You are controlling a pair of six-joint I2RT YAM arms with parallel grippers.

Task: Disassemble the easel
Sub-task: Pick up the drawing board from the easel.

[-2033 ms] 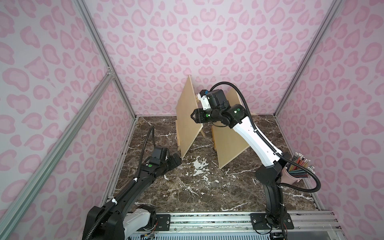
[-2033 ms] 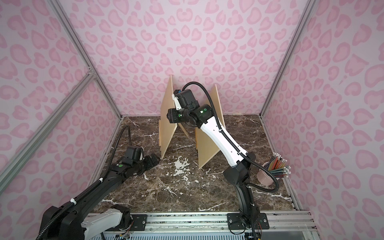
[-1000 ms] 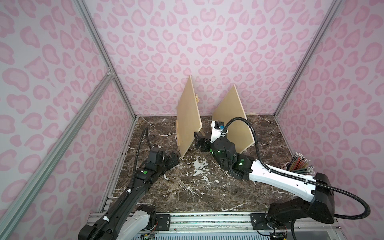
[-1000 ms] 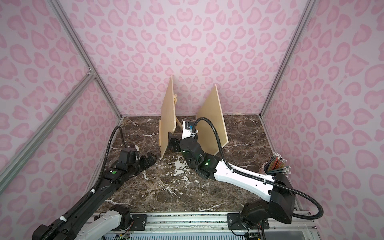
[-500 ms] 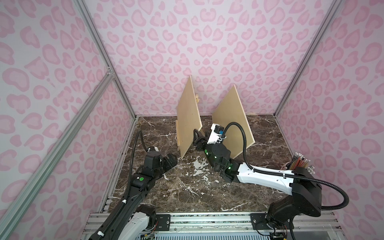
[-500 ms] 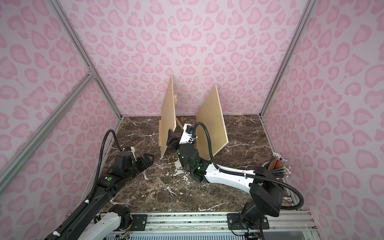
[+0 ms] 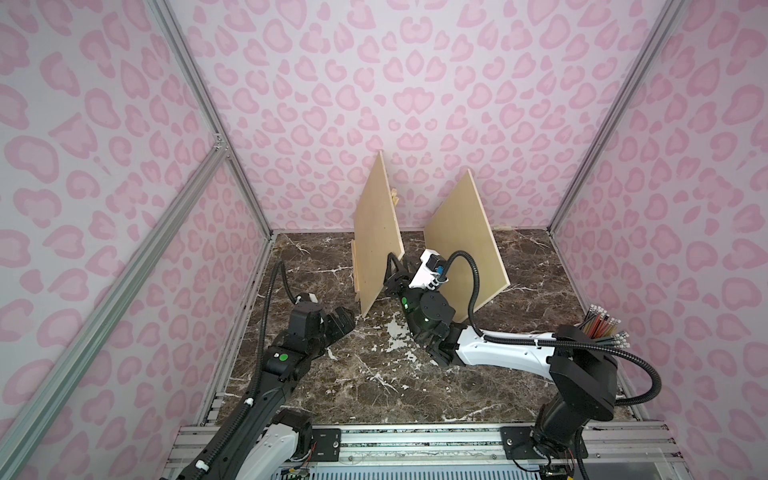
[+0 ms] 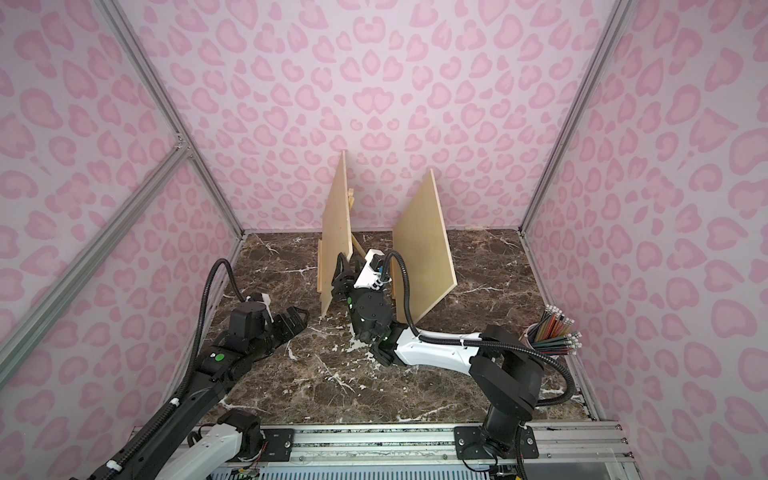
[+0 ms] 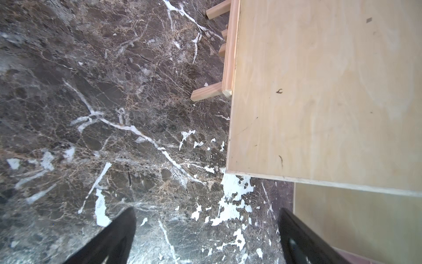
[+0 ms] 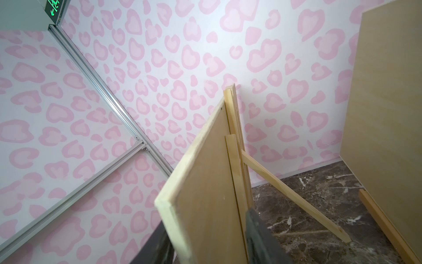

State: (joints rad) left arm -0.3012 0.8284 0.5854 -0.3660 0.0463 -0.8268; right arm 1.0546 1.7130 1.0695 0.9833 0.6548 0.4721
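Two pale wooden boards stand on the marble floor, each propped on an easel. The left board (image 7: 378, 232) (image 8: 336, 232) leans on a light wood easel (image 8: 320, 266) whose rear leg (image 10: 292, 196) slants to the floor. My right gripper (image 7: 391, 276) (image 8: 340, 279) (image 10: 205, 230) reaches high up to that board (image 10: 205, 182), one finger on each side of its near edge and the easel rail (image 10: 235, 160). Whether the fingers press it does not show. My left gripper (image 7: 343, 322) (image 8: 293, 320) (image 9: 206, 212) hangs open and empty just in front of the board's near corner (image 9: 319, 91).
The right board (image 7: 461, 241) (image 8: 422, 245) (image 10: 388, 102) stands beside my right arm, on its own ledge (image 10: 383, 224). A cup of coloured pencils (image 7: 602, 328) (image 8: 552, 332) sits at the right wall. Pink-patterned walls close in three sides.
My right arm came down a little, moved in on the left board's near edge, and its jaws narrowed around it. The left gripper stays open.
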